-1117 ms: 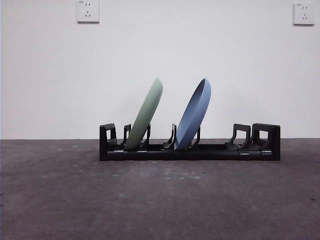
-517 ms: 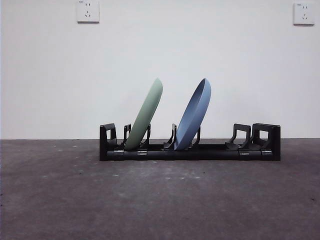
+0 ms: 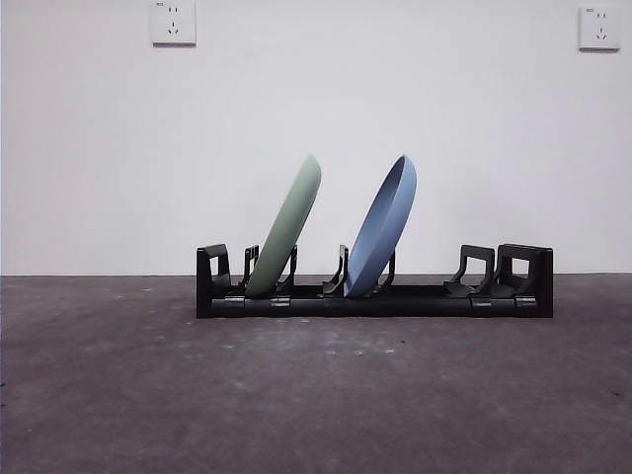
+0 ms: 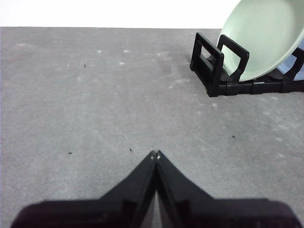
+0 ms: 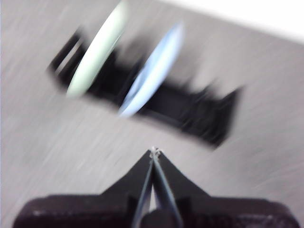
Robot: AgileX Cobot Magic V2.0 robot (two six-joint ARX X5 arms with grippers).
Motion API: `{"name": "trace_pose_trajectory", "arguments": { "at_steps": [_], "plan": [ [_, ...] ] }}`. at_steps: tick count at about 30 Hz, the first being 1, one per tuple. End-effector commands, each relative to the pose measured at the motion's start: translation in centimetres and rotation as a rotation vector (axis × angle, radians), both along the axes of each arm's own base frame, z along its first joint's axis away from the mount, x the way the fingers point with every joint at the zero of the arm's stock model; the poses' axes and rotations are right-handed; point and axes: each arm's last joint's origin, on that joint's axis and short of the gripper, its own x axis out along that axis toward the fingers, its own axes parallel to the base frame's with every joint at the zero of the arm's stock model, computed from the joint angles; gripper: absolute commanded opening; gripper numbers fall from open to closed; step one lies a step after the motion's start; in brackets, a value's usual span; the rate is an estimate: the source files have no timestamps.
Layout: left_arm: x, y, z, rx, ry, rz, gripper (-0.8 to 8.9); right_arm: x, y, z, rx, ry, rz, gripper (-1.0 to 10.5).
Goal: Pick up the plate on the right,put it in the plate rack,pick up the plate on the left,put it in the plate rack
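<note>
The black plate rack (image 3: 375,296) stands on the table with two plates leaning in its slots. A pale green plate (image 3: 288,229) sits near the rack's left end and a blue plate (image 3: 383,227) near its middle. My left gripper (image 4: 155,155) is shut and empty, low over bare table, apart from the rack's end (image 4: 213,66) and the green plate (image 4: 263,40). My right gripper (image 5: 153,151) is shut and empty too; its view is blurred and shows the rack (image 5: 190,107) with the green plate (image 5: 97,50) and the blue plate (image 5: 152,69) from farther off. Neither arm appears in the front view.
The dark grey tabletop (image 3: 316,395) stretches in front of the rack. A white wall with two sockets (image 3: 174,22) rises behind it. The rack's right slots (image 3: 494,269) hold nothing.
</note>
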Motion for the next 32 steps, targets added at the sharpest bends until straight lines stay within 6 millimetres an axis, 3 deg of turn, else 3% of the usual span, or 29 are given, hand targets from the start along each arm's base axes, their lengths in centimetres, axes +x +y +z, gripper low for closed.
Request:
{"name": "trace_pose_trajectory", "arguments": {
  "at_steps": [1,3,5,10,16,23,32],
  "plan": [
    [0.0,0.0,-0.2,-0.007,0.002,0.004,-0.03,-2.2,-1.7,1.7,0.059,-0.12,-0.03,0.0],
    [0.0,0.0,-0.3,-0.006,0.003,0.004,-0.03,-4.2,-3.7,2.4,0.098,-0.205,-0.1,0.0],
    [0.0,0.0,-0.2,-0.007,0.002,0.004,-0.03,-6.3,-5.5,1.6,0.113,-0.28,-0.184,0.0],
    [0.0,0.0,-0.3,-0.006,0.003,0.004,-0.03,-9.6,-7.7,-4.6,0.129,-0.481,-0.35,0.0],
    [0.0,0.0,-0.2,-0.006,0.002,0.004,-0.03,-10.1,-8.1,-12.0,0.148,-0.585,-0.392,0.0],
    [0.0,0.0,-0.2,-0.007,0.002,0.004,-0.03,-9.6,-8.1,-19.9,0.133,-0.532,-0.396,0.0],
    [0.0,0.0,-0.2,-0.006,0.002,0.004,-0.03,-9.5,-8.1,-26.5,0.121,-0.479,-0.398,0.0]
  ]
}}
